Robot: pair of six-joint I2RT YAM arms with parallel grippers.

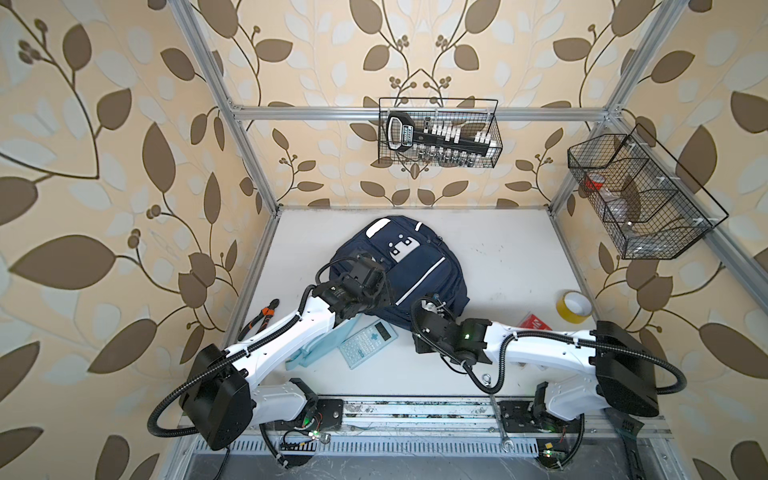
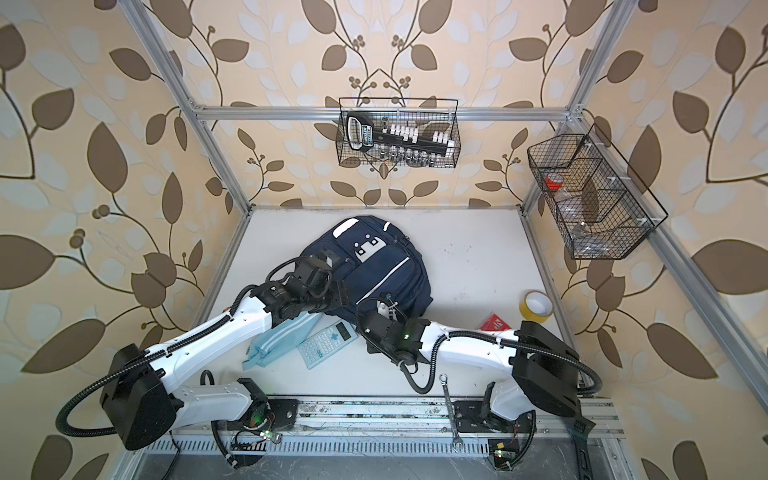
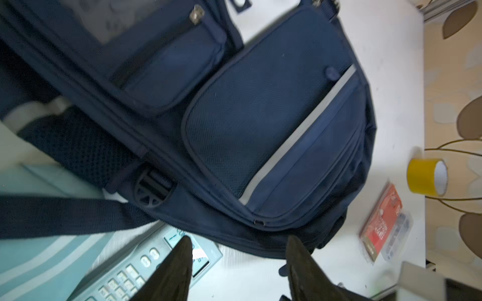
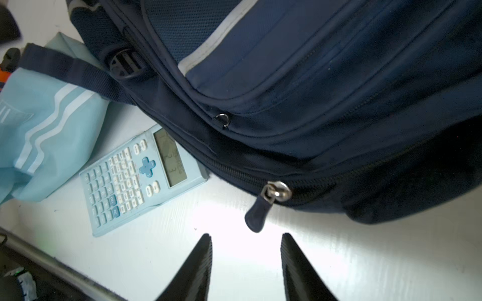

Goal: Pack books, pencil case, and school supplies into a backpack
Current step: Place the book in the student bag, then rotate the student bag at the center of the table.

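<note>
nylon weave covers the backpack [image 1: 419, 270], a rounded navy bag lying front-up on the white table [image 1: 507, 257] toward the back middle in both top views. it has mesh-textured pocket panels, thin pale reflective stripes and white patches. its lower rim bulges toward the arms, and a metal slider with a dark, rubbery zipper pull [image 4: 260, 208] hangs off that rim onto the tabletop. the right gripper [image 4: 246, 239] sits low just short of that pull, its ribbed black fingers [image 4: 195, 268] spread apart with only glossy bare table between them. the left gripper [image 3: 238, 250] hovers over the bag's near left corner, tapered jaws parted and empty, above the spot where the rim meets the calculator [image 3: 122, 276]. the calculator is a rigid pale blue slab with a grey display, its display end against the bag. just beside it lies the pencil case [image 2: 282, 340], soft wrinkled pale blue fabric with white stripes, with a flat webbing strap [image 4: 65, 70] across it. a clear plastic box [image 1: 534, 322] with a red label lies flat to the right of the bag, near a yellow tape roll [image 1: 575, 305] by the right edge. orange-handled pliers [image 1: 259, 320] lie at the left edge. bare table opens behind and right of the bag, and in front of the calculator.
</note>
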